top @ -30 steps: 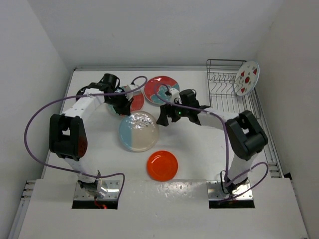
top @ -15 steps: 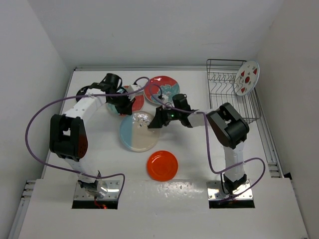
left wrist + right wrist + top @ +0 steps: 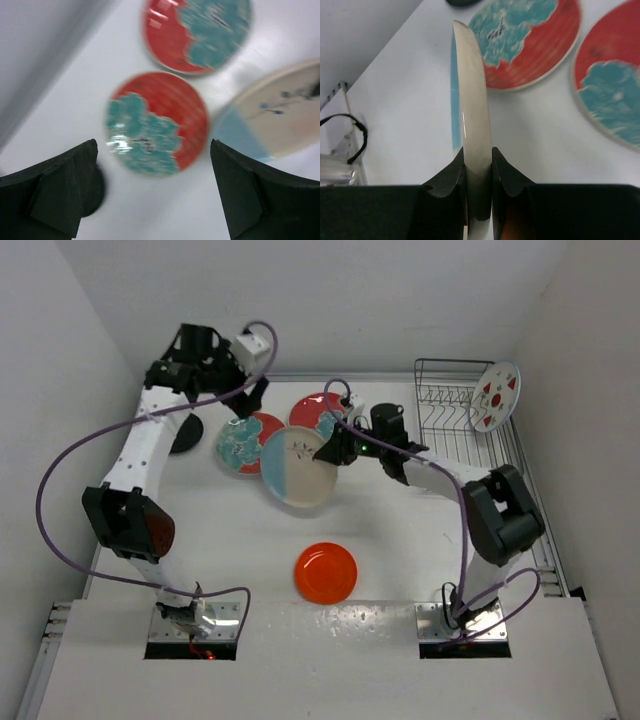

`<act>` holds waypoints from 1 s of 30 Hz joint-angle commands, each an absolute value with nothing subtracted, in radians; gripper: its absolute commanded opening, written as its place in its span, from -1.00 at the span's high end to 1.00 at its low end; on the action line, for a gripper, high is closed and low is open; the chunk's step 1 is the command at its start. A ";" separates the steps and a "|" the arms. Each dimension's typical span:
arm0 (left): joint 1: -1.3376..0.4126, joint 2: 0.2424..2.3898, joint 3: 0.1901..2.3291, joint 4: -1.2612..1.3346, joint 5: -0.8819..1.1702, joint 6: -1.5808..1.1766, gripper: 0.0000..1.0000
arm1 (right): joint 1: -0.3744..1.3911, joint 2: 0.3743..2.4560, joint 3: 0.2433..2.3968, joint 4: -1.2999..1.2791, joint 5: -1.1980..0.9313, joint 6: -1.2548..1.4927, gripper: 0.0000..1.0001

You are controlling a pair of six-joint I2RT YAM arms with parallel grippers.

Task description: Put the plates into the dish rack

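My right gripper (image 3: 336, 452) (image 3: 478, 170) is shut on the rim of the cream-and-light-blue plate (image 3: 297, 468) (image 3: 472, 110), which is lifted and tilted on edge above the table. Two red-and-teal floral plates (image 3: 243, 442) (image 3: 316, 412) lie flat behind it. They show in the left wrist view too (image 3: 157, 125) (image 3: 197, 32). My left gripper (image 3: 240, 390) (image 3: 155, 200) hangs open and empty above the nearer floral plate. The small black plate (image 3: 185, 435) lies at the left and the small orange plate (image 3: 326, 573) near the front. The watermelon plate (image 3: 495, 395) stands in the dish rack (image 3: 450, 425) at the back right.
White walls close in the table on the left, back and right. The left arm's purple cable (image 3: 70, 480) loops wide over the left side. The rack's wire dividers (image 3: 440, 400) stand left of the watermelon plate.
My right gripper has shut on the cream-and-light-blue plate's rim and lifted it back and upward. My left gripper has opened and risen away from the floral plate.
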State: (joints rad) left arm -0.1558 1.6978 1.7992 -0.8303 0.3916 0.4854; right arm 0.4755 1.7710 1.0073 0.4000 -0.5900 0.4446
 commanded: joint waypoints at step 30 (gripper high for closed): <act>-0.018 1.833 1.779 -0.821 0.011 0.275 -1.00 | -0.268 1.910 1.709 0.120 0.028 -0.040 1.00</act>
State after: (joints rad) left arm -0.0273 1.8297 1.7767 -0.8360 0.0280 0.2768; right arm -0.2668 1.9503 1.6733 -0.0154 0.0910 -0.0757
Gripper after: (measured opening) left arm 0.997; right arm 0.179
